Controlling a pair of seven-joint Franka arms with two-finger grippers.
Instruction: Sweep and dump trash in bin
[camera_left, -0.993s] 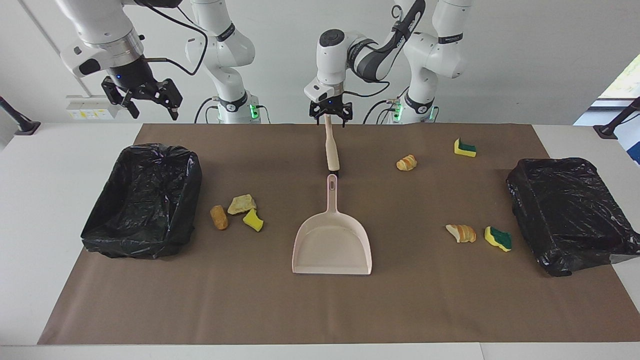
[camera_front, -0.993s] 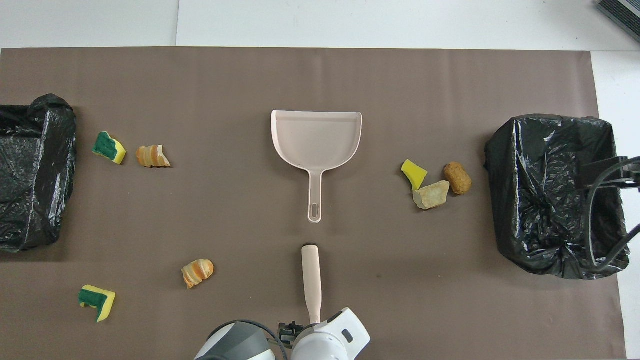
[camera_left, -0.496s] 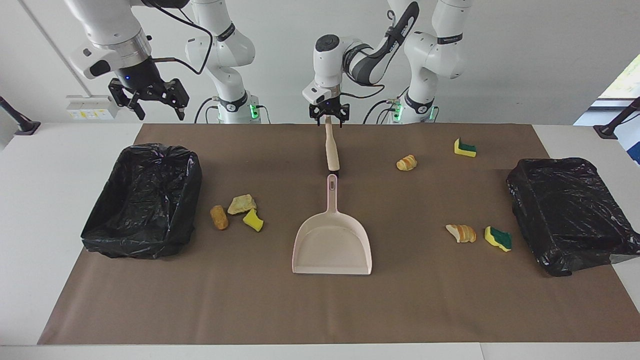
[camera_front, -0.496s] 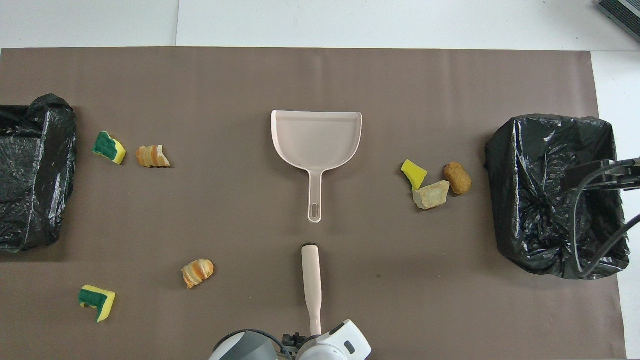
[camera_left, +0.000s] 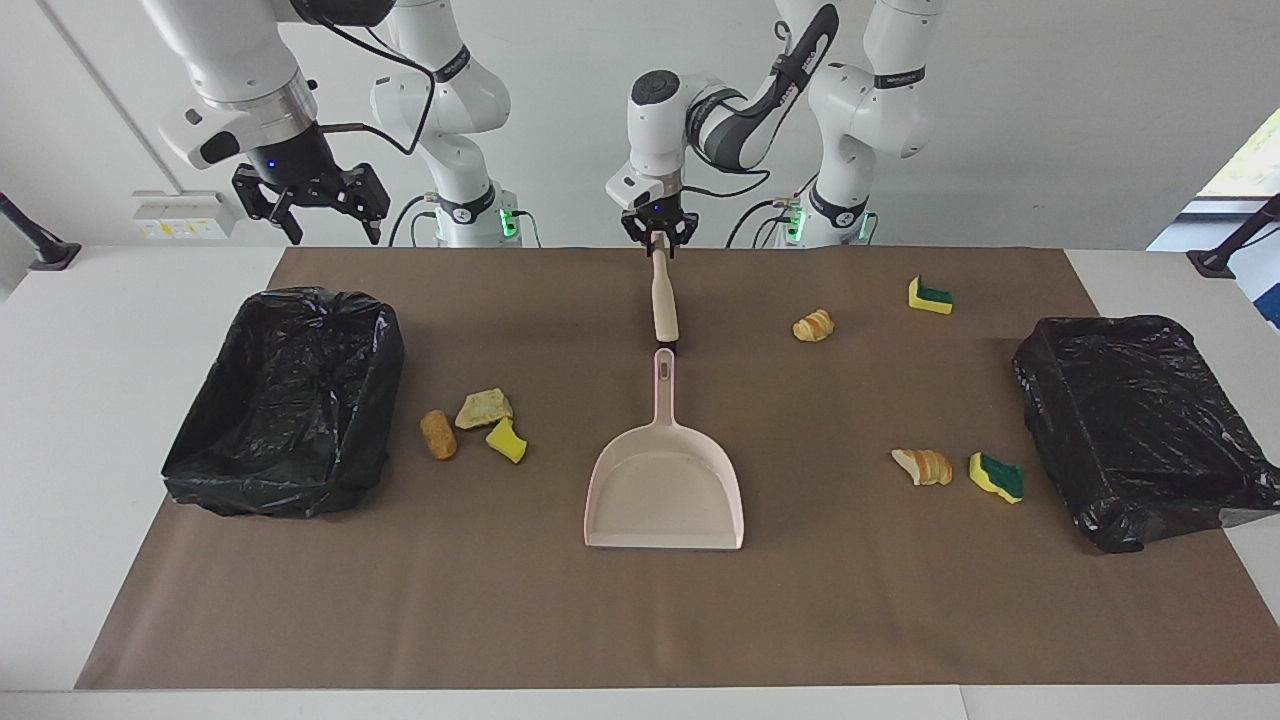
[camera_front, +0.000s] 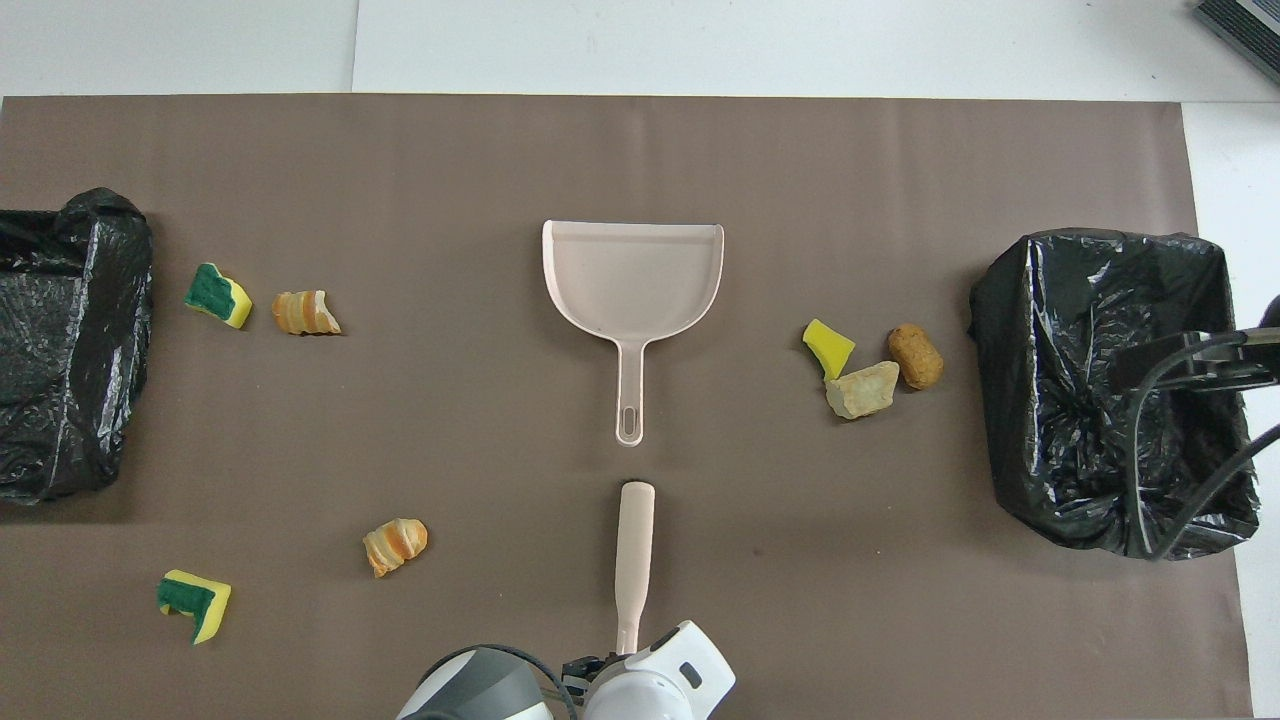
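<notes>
Left gripper (camera_left: 658, 240) pinches the brush (camera_left: 663, 300) handle's end — both views show the spread right gripper (camera_left: 318, 205).

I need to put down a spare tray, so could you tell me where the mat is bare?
Bare: the mat strip farther from the robots than the dustpan, and between dustpan and either scrap group. Crowded: the three scraps beside the bin at the right arm's end.
</notes>
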